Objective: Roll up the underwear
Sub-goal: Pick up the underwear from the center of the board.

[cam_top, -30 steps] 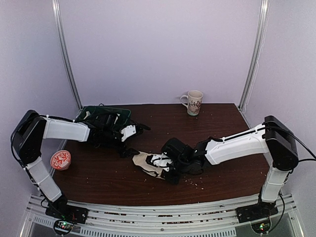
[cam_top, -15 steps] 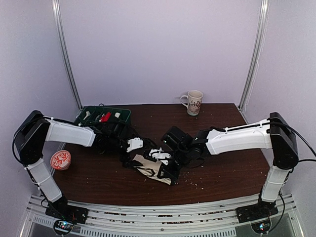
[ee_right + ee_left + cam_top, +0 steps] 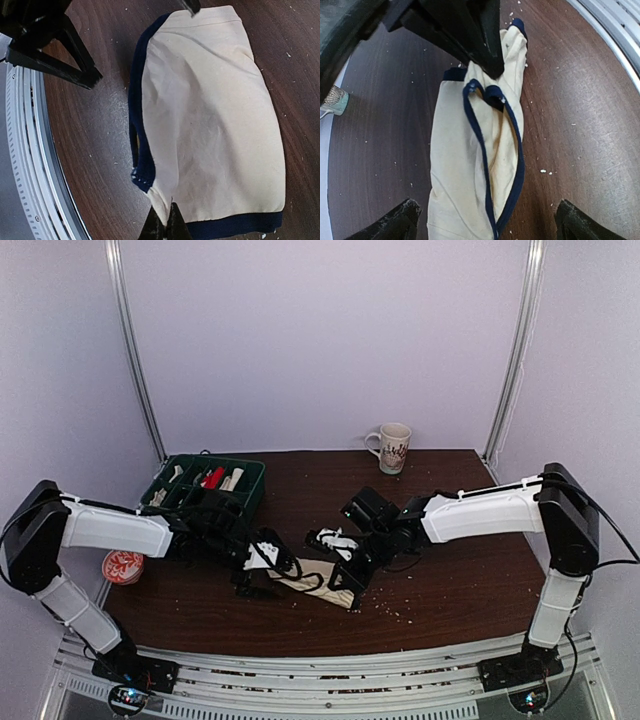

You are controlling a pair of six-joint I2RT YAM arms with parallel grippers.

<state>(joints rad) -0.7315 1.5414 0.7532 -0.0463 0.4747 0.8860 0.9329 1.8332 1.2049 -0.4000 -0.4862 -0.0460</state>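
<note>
While the underwear [image 3: 312, 578] is lying on the surface [image 3: 450, 580], we are pinching one end in the closed right end effector [image 3: 165, 225], likely as an anchor, and holding the left end effector [image 3: 487, 220] open astride the other end.

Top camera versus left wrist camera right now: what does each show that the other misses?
Only the top view shows the green compartment tray, the red-patterned round dish and the mug at the back; a pale sliver at the wrist view's left edge might be that mug. Only the left wrist view shows the navy trim forming an open loop. Both show the cream underwear lying between the grippers: right gripper pinched on one end, left gripper open at the other.
</note>
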